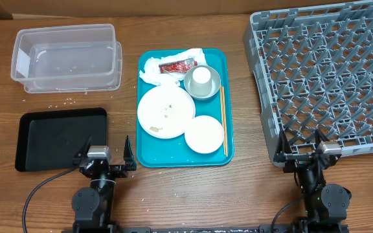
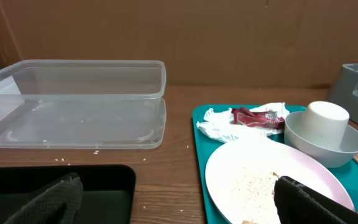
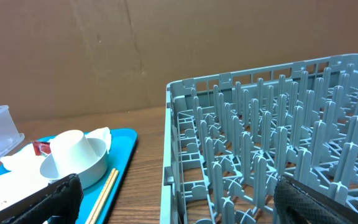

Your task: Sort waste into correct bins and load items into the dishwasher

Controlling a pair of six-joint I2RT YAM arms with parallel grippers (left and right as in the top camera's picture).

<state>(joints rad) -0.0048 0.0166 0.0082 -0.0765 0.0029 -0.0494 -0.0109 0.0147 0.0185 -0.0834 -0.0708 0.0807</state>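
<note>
On the teal tray lie a crumpled napkin, a red sauce packet, a large white plate with rice grains, a smaller plate, chopsticks and a grey-green bowl holding a white cup. The clear tub and black tray sit to the left, the grey rack to the right. My left gripper is open between the black tray and the teal tray. My right gripper is open at the rack's near left corner. Both hold nothing.
Loose rice grains are scattered on the wood between the tub and the black tray. In the left wrist view the plate lies just ahead of my right finger. A cardboard wall stands behind the table.
</note>
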